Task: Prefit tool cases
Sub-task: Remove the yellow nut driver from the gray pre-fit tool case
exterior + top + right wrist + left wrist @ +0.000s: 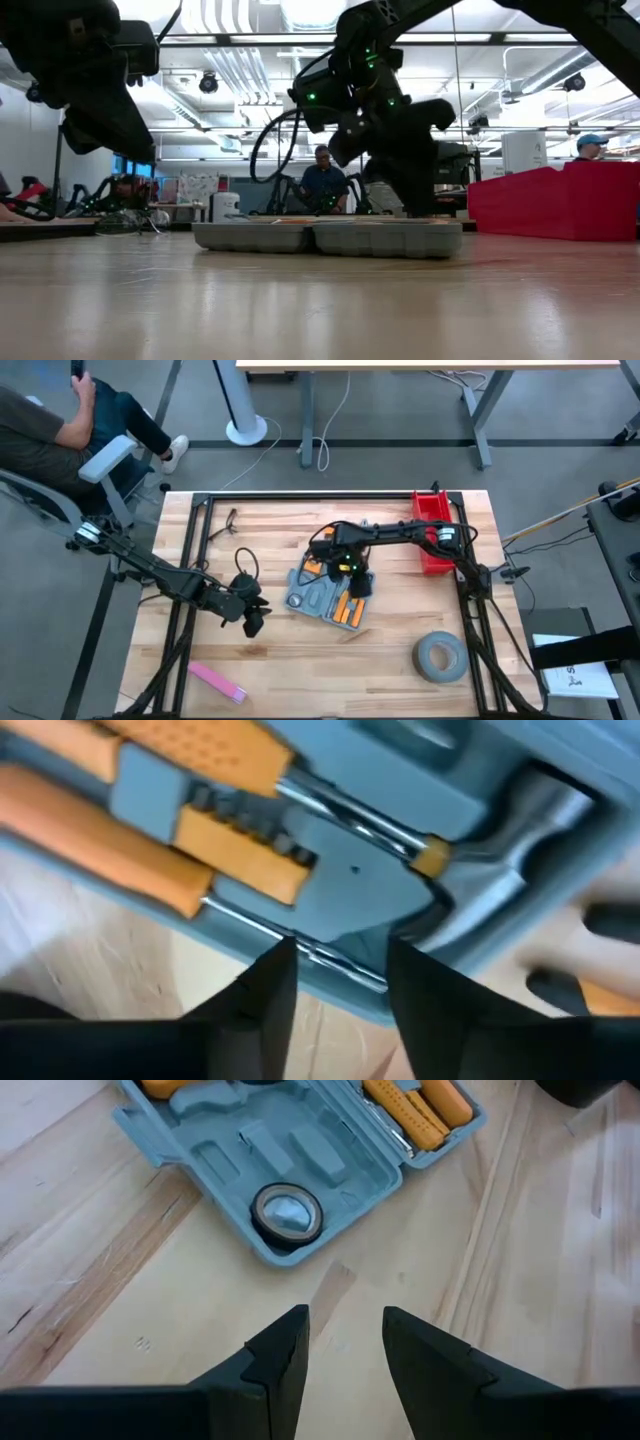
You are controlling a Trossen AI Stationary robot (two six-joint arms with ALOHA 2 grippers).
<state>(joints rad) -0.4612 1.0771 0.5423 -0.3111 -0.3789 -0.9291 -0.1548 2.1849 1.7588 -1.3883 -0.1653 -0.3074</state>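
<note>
Tabletop (300, 660) of pale wood planks is my biggest thing, and on it I take the tool case (305, 596) as my landmark: blue-grey, lying flat and opened out near the middle of the table, with orange-handled tools (347, 610) seated in its moulded recesses. From the low view I see the case (330, 237) as two shallow halves side by side on the wood. Beyond the case toward the right arm's side stands the red bin (433, 532), well apart from it. On the near side of the case, toward the same edge, lies the grey tape roll (440, 657), flat on the planks and apart from the case. On the other near side, well apart from the case, a pink strip (217, 681) lies on the wood. My right gripper (360, 584) is down over the case's tool-filled half; through its wrist camera I see its fingers (268, 995) parted by a narrow gap just at the case's edge (340, 965), with nothing clamped between them that I can see. My left gripper (252, 622) waits beside the case above the bare wood, jaws a little apart and holding nothing; its camera looks at a small round tape (286, 1215) sitting in a recess of the case's corner.
</note>
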